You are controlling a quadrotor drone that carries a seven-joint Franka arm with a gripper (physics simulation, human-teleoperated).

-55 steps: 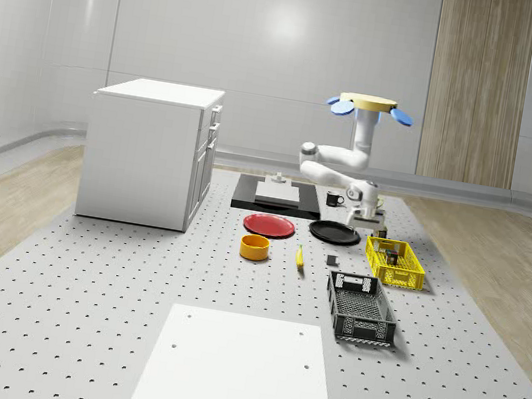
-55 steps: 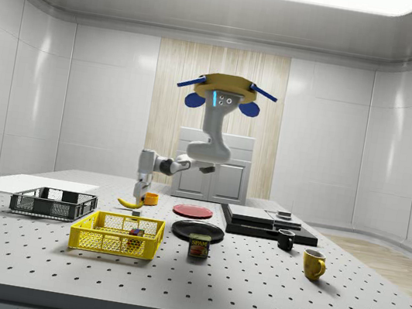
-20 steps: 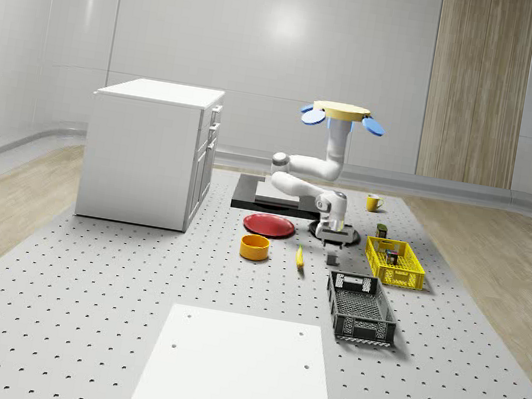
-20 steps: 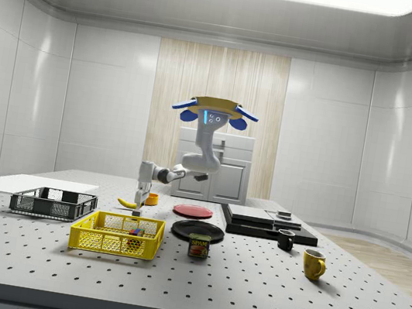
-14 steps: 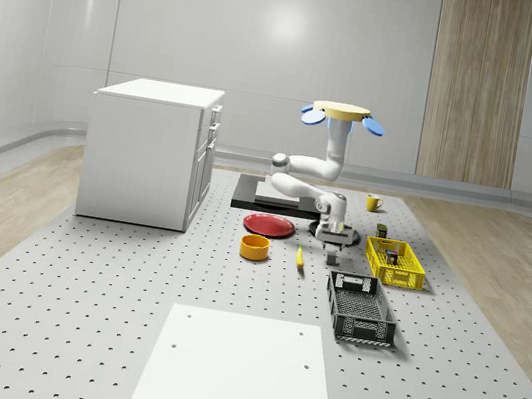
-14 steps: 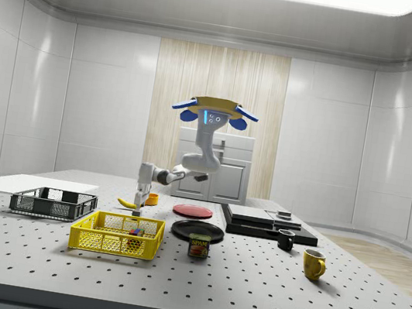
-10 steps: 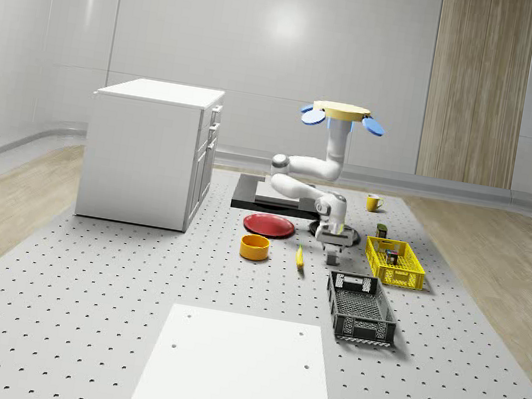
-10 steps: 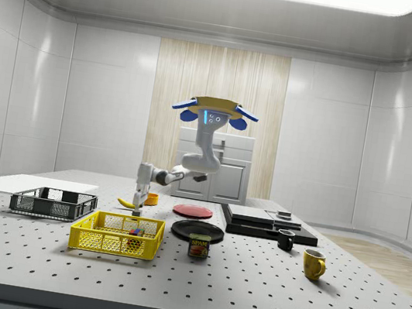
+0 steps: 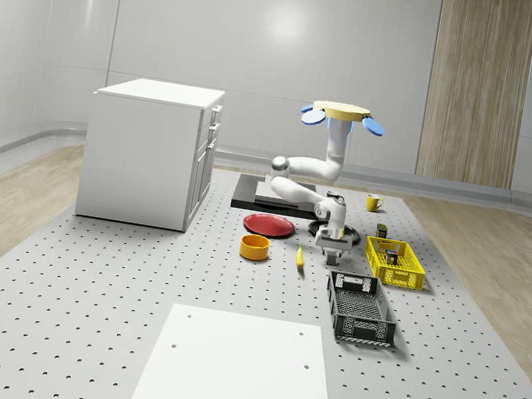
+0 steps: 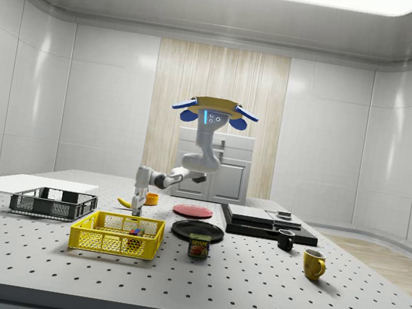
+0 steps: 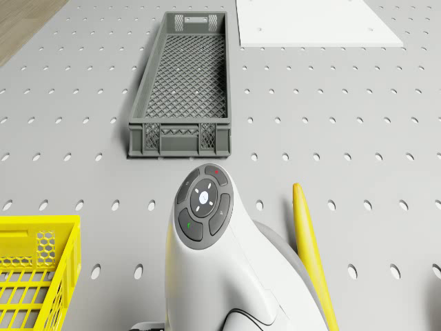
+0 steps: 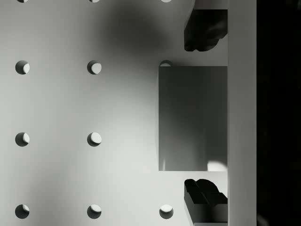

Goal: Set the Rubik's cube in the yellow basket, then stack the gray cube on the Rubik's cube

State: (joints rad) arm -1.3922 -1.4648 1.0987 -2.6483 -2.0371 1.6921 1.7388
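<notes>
Hovering the drone (image 9: 344, 113) over the black plate (image 10: 198, 231) and reaching the gripper (image 9: 331, 251) down to the table (image 9: 106, 316) near the yellow basket (image 10: 102, 242), fingers (image 12: 202, 28) spread wide on either side of the gray cube (image 12: 193, 117) and clear of it, Rubik's cube (image 10: 134, 231) already lying in that basket. Likely a light, rigid, smooth-faced block, so liable to slip. Close squarely on two opposite flat sides, centred near mid-height, to keep it level for stacking.

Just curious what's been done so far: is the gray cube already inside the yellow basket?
No, the gray cube sits on the holed table between the open jaws.
</notes>
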